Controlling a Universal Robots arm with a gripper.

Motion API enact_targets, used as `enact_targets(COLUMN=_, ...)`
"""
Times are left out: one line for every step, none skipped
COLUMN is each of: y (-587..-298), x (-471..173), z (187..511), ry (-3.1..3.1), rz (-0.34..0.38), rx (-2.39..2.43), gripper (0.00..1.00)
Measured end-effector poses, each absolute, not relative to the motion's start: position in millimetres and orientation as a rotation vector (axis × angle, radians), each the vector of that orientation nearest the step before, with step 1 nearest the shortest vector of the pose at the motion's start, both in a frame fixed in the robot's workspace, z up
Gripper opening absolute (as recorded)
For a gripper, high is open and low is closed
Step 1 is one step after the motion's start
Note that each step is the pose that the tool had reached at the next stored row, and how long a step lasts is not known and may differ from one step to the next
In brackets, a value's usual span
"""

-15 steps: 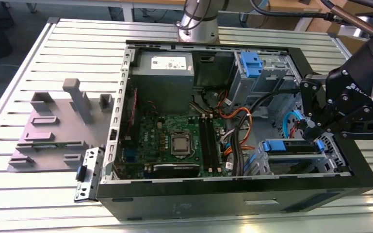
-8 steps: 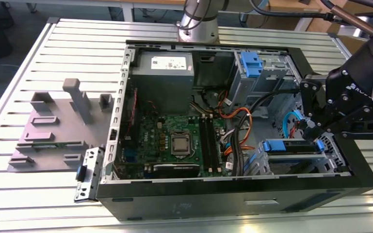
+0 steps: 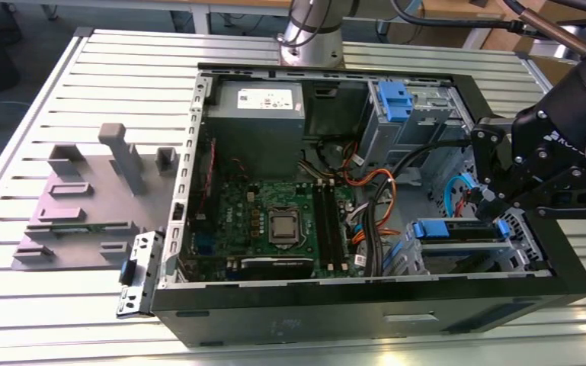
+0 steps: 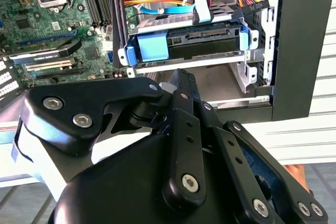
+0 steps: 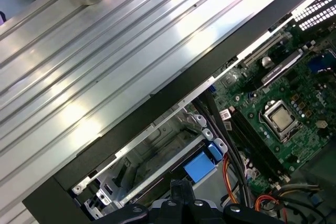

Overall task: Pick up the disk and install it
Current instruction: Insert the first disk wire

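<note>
The disk (image 4: 184, 45), in its blue carrier frame, sits in the drive bay at the corner of the open computer case (image 3: 374, 301). The gripper (image 4: 181, 80) hangs just beside it, its fingers close together and holding nothing.

A slatted aluminium counter (image 3: 89, 69) carries an open black computer case (image 3: 374, 305) lying on its side. Beside it, toward the exterior view's left, rests a grey fixture block (image 3: 89, 198) with upright posts.
</note>
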State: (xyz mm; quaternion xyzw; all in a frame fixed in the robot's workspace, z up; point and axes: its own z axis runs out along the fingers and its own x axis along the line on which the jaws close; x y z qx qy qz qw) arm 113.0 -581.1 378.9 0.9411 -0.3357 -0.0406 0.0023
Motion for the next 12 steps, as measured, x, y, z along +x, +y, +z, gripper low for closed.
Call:
enact_targets(y=-581.1, x=113.0, z=378.9, ry=-1.051, rz=-0.127, rx=2.953, gripper=0.11)
enact_targets(y=-581.1, x=113.0, z=378.9, ry=-1.05, rz=-0.127, rx=2.953, gripper=0.11)
enact_targets(y=-581.1, x=113.0, z=378.9, ry=-1.048, rz=-0.127, rx=2.954, gripper=0.11)
enact_targets(y=-581.1, x=113.0, z=378.9, ry=-1.047, rz=-0.127, rx=2.954, gripper=0.11)
enact_targets(y=-581.1, x=113.0, z=378.9, ry=-1.045, rz=-0.127, rx=2.955, gripper=0.11)
enact_targets(y=-581.1, x=113.0, z=378.9, ry=-1.043, rz=-0.127, rx=2.955, gripper=0.11)
enact_targets(y=-581.1, x=113.0, z=378.8, ry=-1.042, rz=-0.127, rx=2.956, gripper=0.11)
enact_targets(y=-581.1, x=113.0, z=378.9, ry=-1.04, rz=-0.127, rx=2.956, gripper=0.11)
enact_targets(y=-581.1, x=113.0, z=378.8, ry=-1.038, rz=-0.127, rx=2.957, gripper=0.11)
enact_targets(y=-581.1, x=113.0, z=378.8, ry=-1.037, rz=-0.127, rx=2.958, gripper=0.11)
enact_targets(y=-581.1, x=113.0, z=378.8, ry=-1.035, rz=-0.127, rx=2.958, gripper=0.11)
enact_targets(y=-581.1, x=113.0, z=378.9, ry=-1.034, rz=-0.127, rx=2.958, gripper=0.11)
